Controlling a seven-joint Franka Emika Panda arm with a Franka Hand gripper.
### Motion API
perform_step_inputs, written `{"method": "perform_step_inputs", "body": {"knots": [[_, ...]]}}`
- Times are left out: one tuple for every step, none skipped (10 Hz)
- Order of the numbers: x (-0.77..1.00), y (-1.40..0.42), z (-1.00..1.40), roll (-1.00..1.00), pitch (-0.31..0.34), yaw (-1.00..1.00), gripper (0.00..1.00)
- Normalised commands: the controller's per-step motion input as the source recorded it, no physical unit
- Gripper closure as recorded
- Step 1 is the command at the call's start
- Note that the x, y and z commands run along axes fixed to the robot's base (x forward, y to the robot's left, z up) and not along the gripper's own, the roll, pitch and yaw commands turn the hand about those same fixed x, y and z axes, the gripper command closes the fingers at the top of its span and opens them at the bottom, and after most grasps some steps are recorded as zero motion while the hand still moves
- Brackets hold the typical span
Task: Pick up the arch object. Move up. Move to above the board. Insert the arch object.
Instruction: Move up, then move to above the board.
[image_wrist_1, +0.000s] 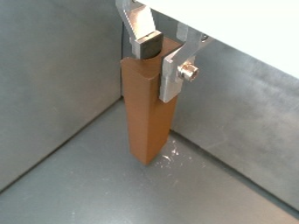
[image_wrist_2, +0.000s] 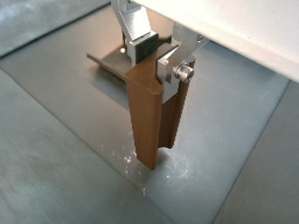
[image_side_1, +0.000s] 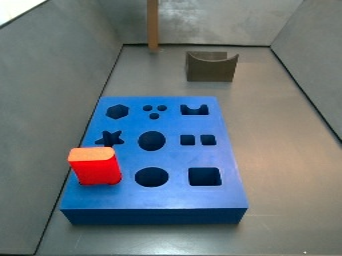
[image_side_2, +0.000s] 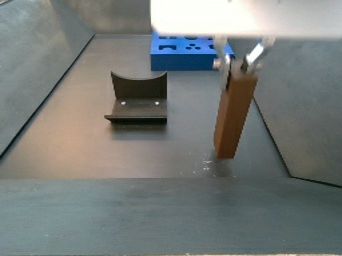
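Observation:
The arch object is a tall, slim brown bar that stands upright with its lower end at the grey floor, near the foot of a wall, in both wrist views. It also shows in both side views. My gripper is shut on the bar's top end, one finger on each side. The gripper is out of view in the side view that shows the board from the front. The board is a thick blue slab with dark cut-outs, well away from the bar.
A small red block sits on the board's near left corner. The fixture, dark olive-grey with a U-shaped notch, stands on the floor between bar and board. Grey walls enclose the floor.

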Motion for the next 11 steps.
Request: {"method": "perform_step_inputs", "body": {"knots": [[0.0, -0.01, 0.43, 0.01, 0.056, -0.01, 1.0], [0.01, 0.01, 0.21, 0.02, 0.079, -0.01, 1.0], [-0.53, 0.44, 1.0, 0.5, -0.053, -0.12, 1.0], [-0.56, 0.44, 1.0, 0.47, -0.049, -0.1, 1.0], [-0.54, 0.34, 1.0, 0.37, -0.053, -0.07, 1.0], [-0.49, 0.27, 1.0, 0.26, -0.022, -0.03, 1.0], [-0.46, 0.25, 1.0, 0.21, -0.001, -0.02, 1.0], [-0.36, 0.19, 1.0, 0.14, 0.019, -0.01, 1.0], [-0.26, 0.15, 0.92, 0.11, 0.035, -0.01, 1.0], [-0.17, 0.1, 0.73, 0.08, 0.046, -0.01, 1.0], [-0.1, 0.07, 0.54, 0.06, 0.059, -0.01, 1.0]]}}
